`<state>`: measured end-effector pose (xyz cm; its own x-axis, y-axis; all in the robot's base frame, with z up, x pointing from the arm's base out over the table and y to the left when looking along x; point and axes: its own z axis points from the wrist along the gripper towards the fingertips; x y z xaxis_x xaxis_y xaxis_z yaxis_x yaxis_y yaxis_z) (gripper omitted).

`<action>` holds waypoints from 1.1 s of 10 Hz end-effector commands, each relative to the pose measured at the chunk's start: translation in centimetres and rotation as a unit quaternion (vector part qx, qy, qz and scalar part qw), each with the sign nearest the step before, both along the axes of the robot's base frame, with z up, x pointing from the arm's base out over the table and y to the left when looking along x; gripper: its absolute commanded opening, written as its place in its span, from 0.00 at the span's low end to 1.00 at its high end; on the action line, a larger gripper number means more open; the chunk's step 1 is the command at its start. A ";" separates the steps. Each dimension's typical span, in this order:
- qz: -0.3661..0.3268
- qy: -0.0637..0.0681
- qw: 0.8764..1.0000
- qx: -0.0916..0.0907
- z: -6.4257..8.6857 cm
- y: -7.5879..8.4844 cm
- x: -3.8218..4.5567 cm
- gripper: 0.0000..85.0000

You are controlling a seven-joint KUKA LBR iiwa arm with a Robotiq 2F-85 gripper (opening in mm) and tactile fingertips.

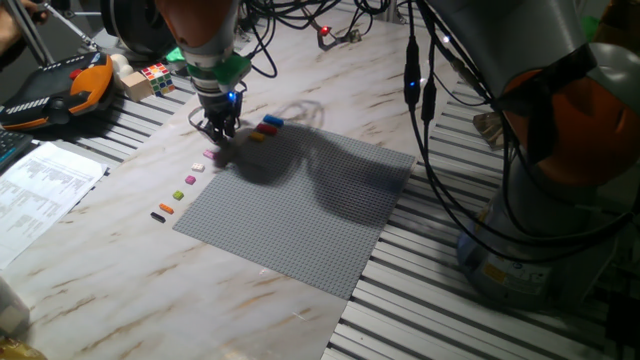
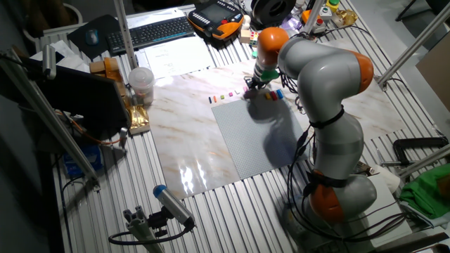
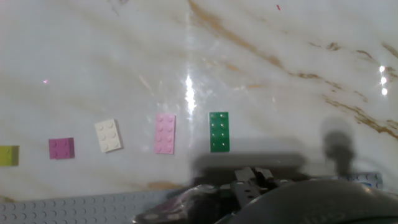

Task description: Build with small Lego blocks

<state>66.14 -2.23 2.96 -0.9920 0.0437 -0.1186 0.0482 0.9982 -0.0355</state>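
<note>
Lego blocks sit in a row on the marble table [image 1: 120, 250], just off the far-left edge of the grey baseplate [image 1: 300, 215]. Hand view, right to left: green block [image 3: 219, 131], pink block [image 3: 165, 133], white block [image 3: 108, 135], purple block [image 3: 61, 148], then a yellow-green block [image 3: 9, 155] cut by the frame edge. All flat, studs up, small gaps between them, none touching.

From one fixed view the row continues: orange block [image 1: 166, 208] and black block [image 1: 157, 216] at the near-left end; blue block [image 1: 273, 122], red block [image 1: 267, 129] and yellow block [image 1: 257, 136] clustered on the other side of the gripper [image 1: 219, 133].

Gripper is low over the table at the baseplate's far corner, near the green/pink end of the row. Fingers are part open; it holds nothing.

Rubik's cube [image 1: 155, 77] and teach pendant [image 1: 60, 92] sit further back-left, papers [image 1: 40, 190] at the left.
</note>
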 end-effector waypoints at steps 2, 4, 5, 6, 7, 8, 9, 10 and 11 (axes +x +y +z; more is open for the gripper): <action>-0.001 -0.001 1.000 0.000 -0.1 0.2 0.18 0.40; 0.000 -0.002 1.000 -0.001 -0.2 0.1 0.43 0.40; 0.001 -0.001 1.000 -0.001 -0.4 0.0 0.51 0.40; 0.001 -0.001 1.000 0.000 -0.4 0.0 0.56 0.40; 0.001 -0.001 1.000 0.000 -0.5 0.0 0.57 0.40; 0.001 -0.001 1.000 0.002 -0.6 0.0 0.60 0.40; 0.002 -0.001 1.000 0.004 -0.7 0.0 0.62 0.40; 0.002 -0.002 1.000 0.004 -0.7 0.0 0.62 0.38; 0.003 -0.002 1.000 0.004 -0.7 0.1 0.62 0.36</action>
